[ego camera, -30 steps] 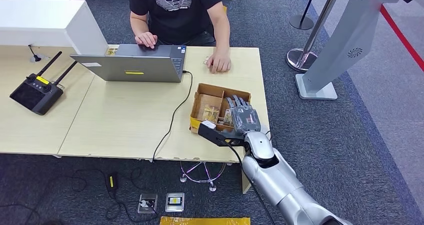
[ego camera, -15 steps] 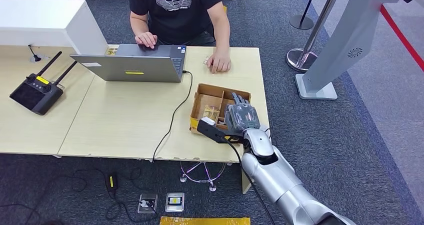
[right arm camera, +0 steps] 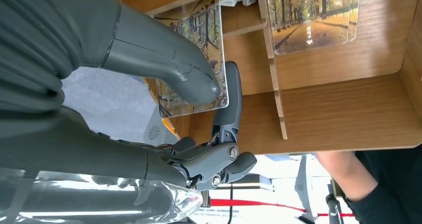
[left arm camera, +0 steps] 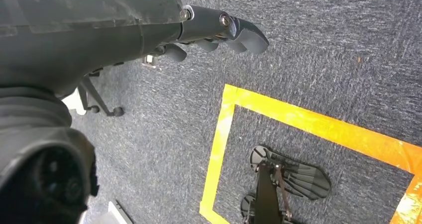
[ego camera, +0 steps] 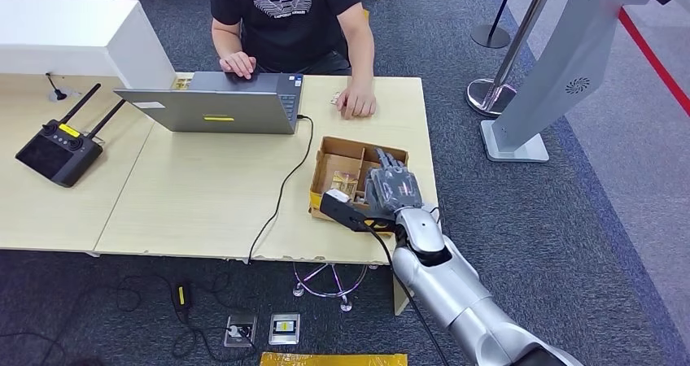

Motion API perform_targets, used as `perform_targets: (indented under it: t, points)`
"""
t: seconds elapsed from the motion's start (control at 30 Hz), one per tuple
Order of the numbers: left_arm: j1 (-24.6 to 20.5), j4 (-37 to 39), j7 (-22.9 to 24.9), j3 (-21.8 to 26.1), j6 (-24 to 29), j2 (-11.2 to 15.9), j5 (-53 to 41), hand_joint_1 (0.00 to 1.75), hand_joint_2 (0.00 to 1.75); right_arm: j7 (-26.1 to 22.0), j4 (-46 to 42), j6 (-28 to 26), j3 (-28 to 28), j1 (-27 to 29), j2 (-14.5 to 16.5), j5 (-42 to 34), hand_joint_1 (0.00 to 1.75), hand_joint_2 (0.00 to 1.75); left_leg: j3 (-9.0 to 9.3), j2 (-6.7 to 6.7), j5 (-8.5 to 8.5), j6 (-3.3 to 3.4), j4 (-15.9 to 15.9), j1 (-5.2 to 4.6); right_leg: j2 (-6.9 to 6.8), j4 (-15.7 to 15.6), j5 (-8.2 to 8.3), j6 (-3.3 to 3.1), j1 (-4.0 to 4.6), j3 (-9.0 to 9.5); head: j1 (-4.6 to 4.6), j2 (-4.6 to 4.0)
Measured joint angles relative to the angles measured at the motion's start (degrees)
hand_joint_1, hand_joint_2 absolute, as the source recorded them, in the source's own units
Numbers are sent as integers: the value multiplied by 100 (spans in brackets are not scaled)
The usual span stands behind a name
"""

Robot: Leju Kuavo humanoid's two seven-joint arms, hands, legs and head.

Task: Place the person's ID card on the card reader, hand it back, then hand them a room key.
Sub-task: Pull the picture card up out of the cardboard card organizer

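Printed with an autumn avenue of trees, the room key (right arm camera: 191, 64) sits pinched between the right hand's (right arm camera: 164, 109) thick thumb and a dark fingertip (right arm camera: 232, 84), the other fingers curled beneath. It hangs over a compartment of the wooden box (ego camera: 355, 148), and a second card (right arm camera: 311, 17) with the same picture lies flat in the next compartment, across the thin divider from the thumb.

Over the last second the right hand (ego camera: 392, 189) has hardly moved, staying over the compartments of the box. I read the key as held but not yet carried off, so the grasp looks made and the hand-over is what remains.

Beyond the fingertips, across the table (ego camera: 203, 195), the person's hand (ego camera: 356, 102) rests where it was, beside the laptop (ego camera: 216, 102). The left hand (left arm camera: 219, 32) hangs over the carpet, fingers loosely curled around nothing.
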Motion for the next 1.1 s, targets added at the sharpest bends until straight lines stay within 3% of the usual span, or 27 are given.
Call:
perform_targets:
  t: [1.1]
  points:
    - [1,0,-68,-98,12,1,16,0,0,-186,-17,-540,33,-491,-28,-213,175,175,1,0,3,-4,0,0,1,1,0,0,0,0,0,0]
